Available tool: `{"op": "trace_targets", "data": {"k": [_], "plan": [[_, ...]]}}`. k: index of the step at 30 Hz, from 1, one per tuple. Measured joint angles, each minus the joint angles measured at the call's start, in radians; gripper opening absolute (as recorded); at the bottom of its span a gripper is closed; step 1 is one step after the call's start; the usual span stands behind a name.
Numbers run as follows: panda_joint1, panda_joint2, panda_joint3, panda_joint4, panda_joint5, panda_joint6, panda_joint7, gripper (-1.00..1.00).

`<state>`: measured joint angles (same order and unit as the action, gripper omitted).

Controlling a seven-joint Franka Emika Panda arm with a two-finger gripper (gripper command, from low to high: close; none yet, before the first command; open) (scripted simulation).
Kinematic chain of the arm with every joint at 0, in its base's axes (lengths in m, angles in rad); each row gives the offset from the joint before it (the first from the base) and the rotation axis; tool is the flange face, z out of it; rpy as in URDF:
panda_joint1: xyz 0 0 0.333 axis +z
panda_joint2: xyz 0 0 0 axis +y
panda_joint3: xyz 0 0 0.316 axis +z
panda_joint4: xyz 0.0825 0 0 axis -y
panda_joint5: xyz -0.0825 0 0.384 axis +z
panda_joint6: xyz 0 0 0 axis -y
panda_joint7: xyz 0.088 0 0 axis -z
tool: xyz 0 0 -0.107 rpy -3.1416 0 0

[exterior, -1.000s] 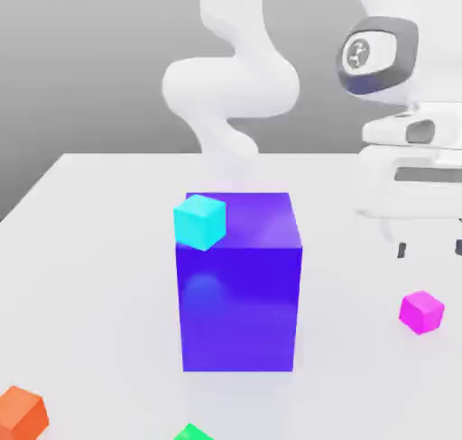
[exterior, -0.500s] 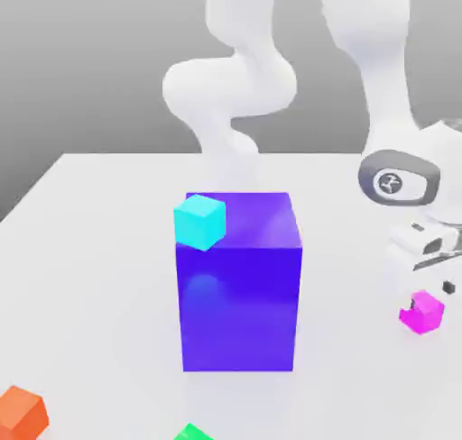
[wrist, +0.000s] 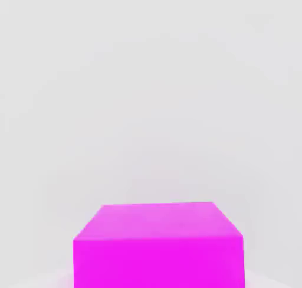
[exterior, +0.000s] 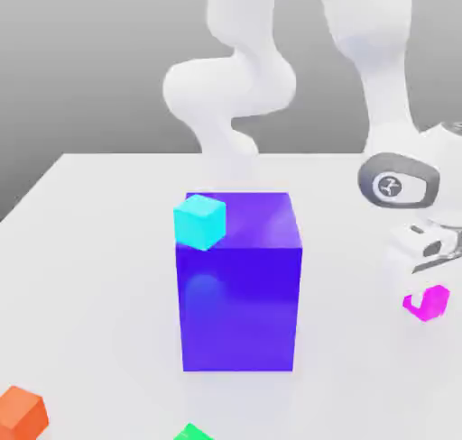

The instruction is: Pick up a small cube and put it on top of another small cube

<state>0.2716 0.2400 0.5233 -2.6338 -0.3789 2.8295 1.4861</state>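
Inspecting from my own grip outward: my gripper (exterior: 424, 297) is narrow, closed on the small bright magenta-pink cube (exterior: 428, 303), which sits between my fingertips. With the large blue-violet box-shaped block (exterior: 239, 307) as landmark, cube and gripper are both beside it, apart from its side towards the exterior view's right. The governing relation: the cube lies directly within my grasp line, so no sideways search is called for. It has no long axis; in the hand view its upper face looks nearly square to me. I judge the grasp freshly made and the stacking still to do. I cannot tell whether the cube is clear of the pale, smooth tabletop (exterior: 108, 276).

Farther off, the small cyan cube (exterior: 199, 223) shows at the block's upper corner on the exterior view's left; whether it rests there I cannot certify. The small green cube (exterior: 191, 433) and the small orange cube (exterior: 22, 415) lie nearer that camera than the block, the orange farther to its left. Which receives the load is unspecified. The next move should be straight up, then across; a low carry towards the cyan cube could strike the block.
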Motion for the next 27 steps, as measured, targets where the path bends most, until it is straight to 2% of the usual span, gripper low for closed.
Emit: {"op": "trace_targets", "data": {"k": [2,3,14,18,19,25,27], "plan": [[-0.03,-0.045,0.036,-0.011,0.071,-0.031,-0.052,-1.0],[-0.058,-0.05,0.021,0.006,0.095,-0.049,-0.062,-1.0],[-0.398,-0.006,-0.27,0.263,0.264,-0.234,-0.071,-1.0],[-0.479,0.114,-0.37,0.362,0.278,-0.208,-0.044,-1.0],[-0.483,0.152,-0.386,0.376,0.273,-0.184,-0.036,1.0],[-0.487,0.172,-0.393,0.383,0.27,-0.172,-0.032,1.0],[-0.495,0.141,-0.39,0.386,0.28,-0.205,-0.037,1.0]]}}
